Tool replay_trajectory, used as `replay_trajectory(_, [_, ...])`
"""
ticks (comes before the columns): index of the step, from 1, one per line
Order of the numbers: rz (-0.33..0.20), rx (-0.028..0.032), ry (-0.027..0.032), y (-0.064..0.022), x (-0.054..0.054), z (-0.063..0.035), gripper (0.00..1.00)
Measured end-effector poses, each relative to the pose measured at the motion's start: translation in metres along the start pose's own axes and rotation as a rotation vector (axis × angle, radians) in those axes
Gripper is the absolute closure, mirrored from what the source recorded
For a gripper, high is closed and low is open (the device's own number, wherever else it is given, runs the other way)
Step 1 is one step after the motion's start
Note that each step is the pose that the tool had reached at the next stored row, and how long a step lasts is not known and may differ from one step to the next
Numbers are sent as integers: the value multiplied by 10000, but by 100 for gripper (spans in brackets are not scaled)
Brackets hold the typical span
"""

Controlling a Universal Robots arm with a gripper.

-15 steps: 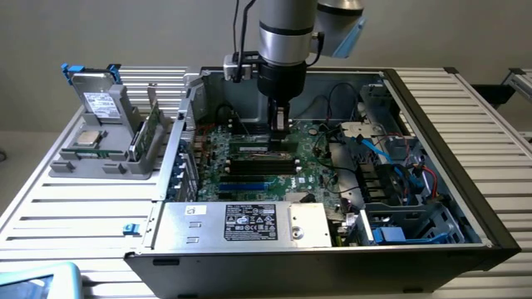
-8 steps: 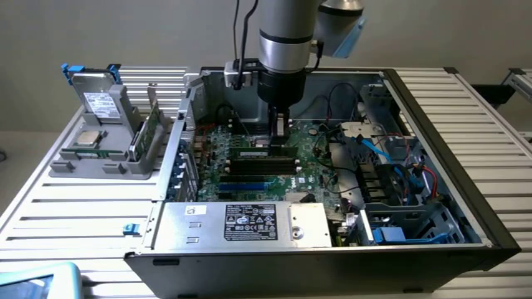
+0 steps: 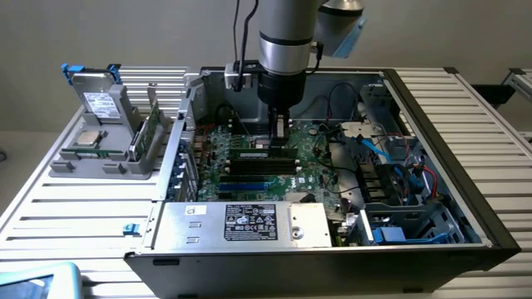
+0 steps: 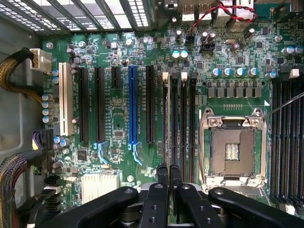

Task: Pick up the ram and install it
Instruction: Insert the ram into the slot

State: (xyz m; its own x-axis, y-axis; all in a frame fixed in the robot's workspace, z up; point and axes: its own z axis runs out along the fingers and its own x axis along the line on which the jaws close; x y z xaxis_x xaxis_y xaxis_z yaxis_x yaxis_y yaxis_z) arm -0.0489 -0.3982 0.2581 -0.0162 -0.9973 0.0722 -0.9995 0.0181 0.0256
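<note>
Down inside open computer case (image 3: 332, 266), claw (image 3: 281, 147) pinched near-shut on ram (image 3: 251, 151), thin green stick held on edge. Ram's long axis parallel to black memory slots (image 3: 261, 166), just above them. Seated or not: can't tell.

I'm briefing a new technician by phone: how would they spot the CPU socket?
In the open computer case, find the green motherboard. The CPU socket lies between two banks of long black memory slots; alone among them it is square, silver-framed and empty.
</note>
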Motion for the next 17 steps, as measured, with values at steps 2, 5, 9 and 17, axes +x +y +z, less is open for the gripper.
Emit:
replay_trajectory(2, [-1, 3, 4, -1, -1, 8, 87])
replay_trajectory(5, [-9, 2, 38, -1, -2, 21, 87])
replay_trajectory(9, [-13, 3, 53, -1, -2, 26, 87])
replay_trajectory(17, [-34, 7, 101, -4, -11, 149, 87])
